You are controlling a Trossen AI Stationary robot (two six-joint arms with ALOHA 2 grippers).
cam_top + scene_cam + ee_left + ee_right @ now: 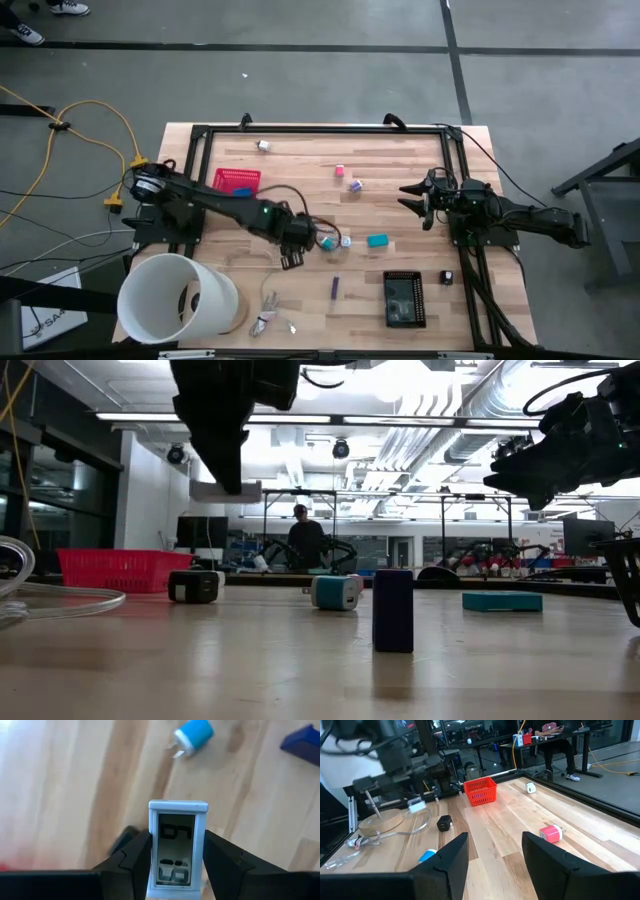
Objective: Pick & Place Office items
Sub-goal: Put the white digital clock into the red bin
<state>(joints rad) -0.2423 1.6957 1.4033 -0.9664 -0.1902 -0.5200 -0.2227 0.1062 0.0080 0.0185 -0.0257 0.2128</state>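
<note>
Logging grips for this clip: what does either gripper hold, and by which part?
The left gripper clamps a small white-framed block by its two long sides, lifted above the table. The right gripper is open, holding nothing.

Table of pale, smooth wood planks; red basket of plastic mesh.

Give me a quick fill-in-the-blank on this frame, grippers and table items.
1. The left gripper is shut on a small white ____.
2. The right gripper is open and holds ____.
3. The basket on the table is ____ in colour.
4. The big white tub lies near the ____ arm's base.

Missing words: clock; nothing; red; left
</note>
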